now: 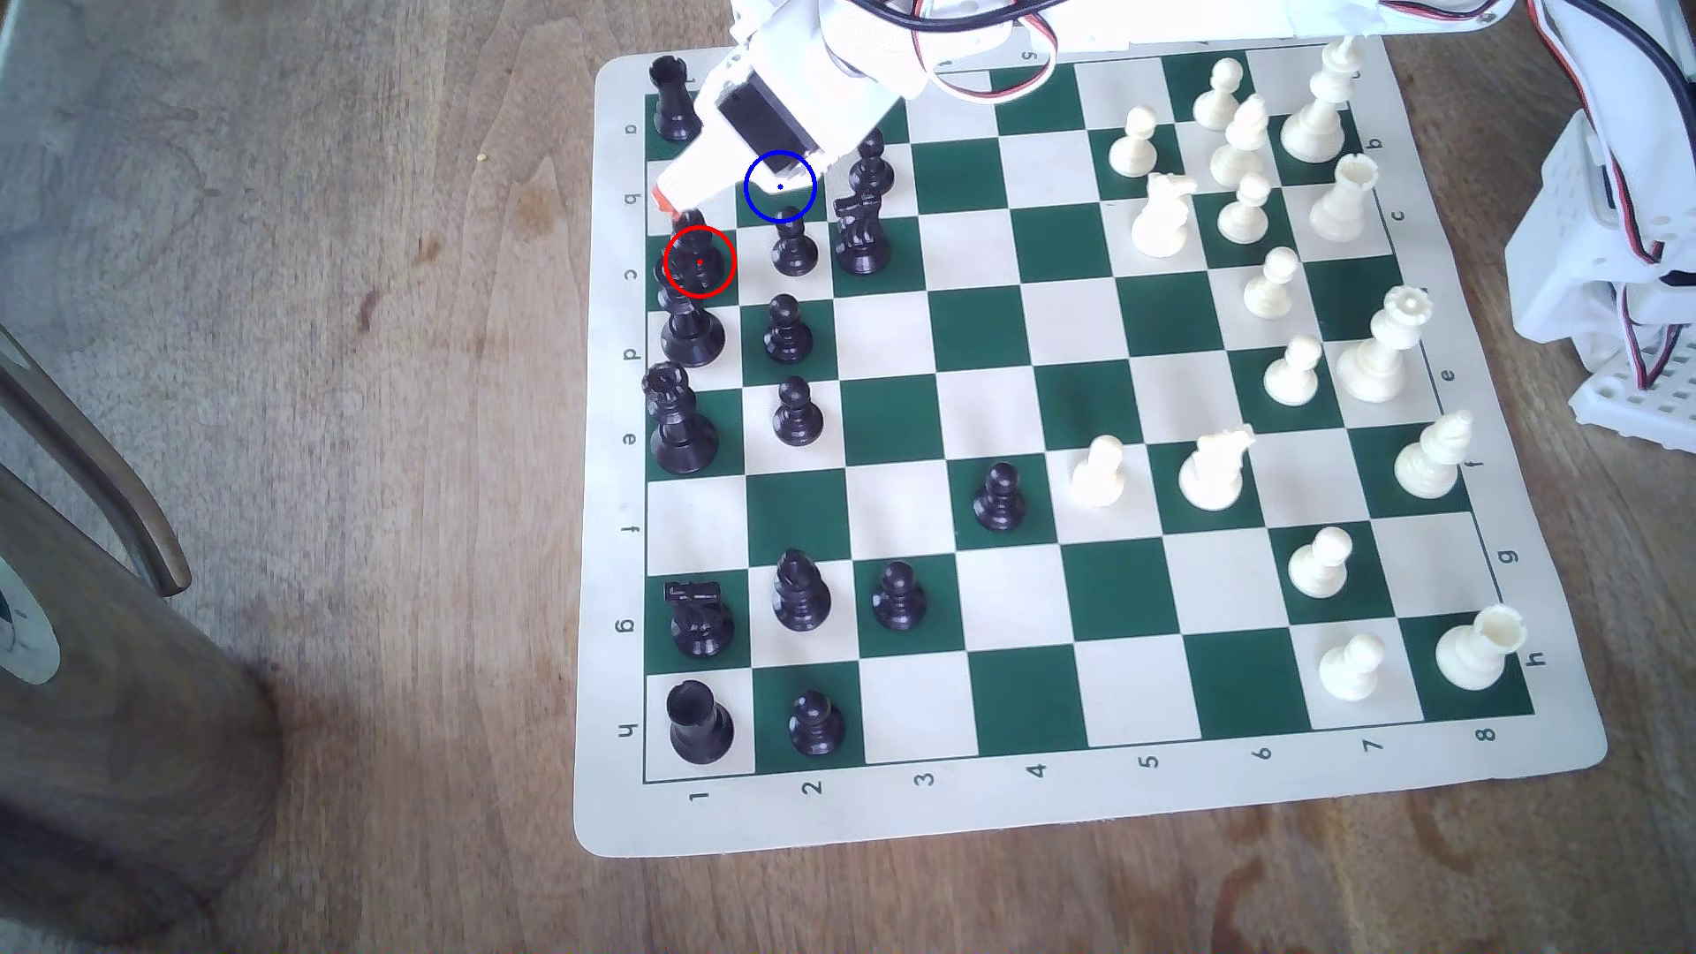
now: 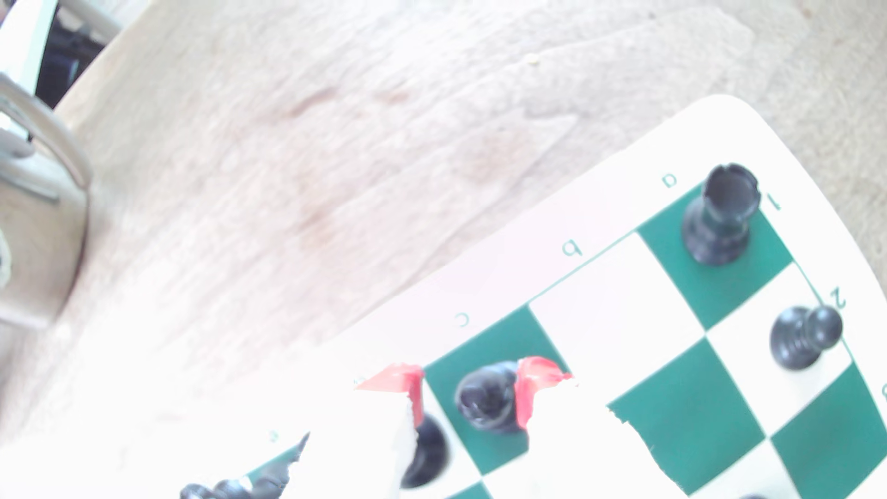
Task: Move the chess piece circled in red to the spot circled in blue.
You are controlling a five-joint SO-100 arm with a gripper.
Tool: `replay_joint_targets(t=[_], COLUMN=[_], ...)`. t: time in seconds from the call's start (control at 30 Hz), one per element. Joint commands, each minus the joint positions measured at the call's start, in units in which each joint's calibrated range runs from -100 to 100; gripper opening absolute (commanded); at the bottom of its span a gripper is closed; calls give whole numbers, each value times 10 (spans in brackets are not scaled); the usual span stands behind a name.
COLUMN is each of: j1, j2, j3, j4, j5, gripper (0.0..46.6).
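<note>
The chess piece circled in red, a black bishop (image 1: pixel 699 264), stands on a green square at the board's edge on the exterior view's left. In the wrist view the bishop (image 2: pixel 487 400) sits between my red-tipped fingers (image 2: pixel 528 388). One pad is at its side and the other stands a little apart. My gripper (image 1: pixel 673 207) (image 2: pixel 470 393) is open and reaches down over the bishop's head. The spot circled in blue (image 1: pixel 780 187) is the green square diagonally beside it, partly covered by my gripper's body. In the wrist view this square (image 2: pixel 691 408) is bare.
A tall black piece (image 1: pixel 690 332) stands close beside the bishop, and a black pawn (image 1: pixel 793 248) next to the blue spot. A black rook (image 1: pixel 673 99) holds the corner and a black knight (image 1: pixel 861 234) stands nearby. White pieces crowd the exterior view's right.
</note>
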Motion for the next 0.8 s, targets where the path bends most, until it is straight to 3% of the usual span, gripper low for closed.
replay_joint_targets(t=[0.0,0.43,0.5,0.57,0.77], j1=[7,2,2,1,1], j2=[-8,16,14,11,1], j3=[-14,14,15,16,12], j4=[-19,-45,-46,-46,-43], j5=[2,0,2,4,6], gripper=[117,113,86,2,2])
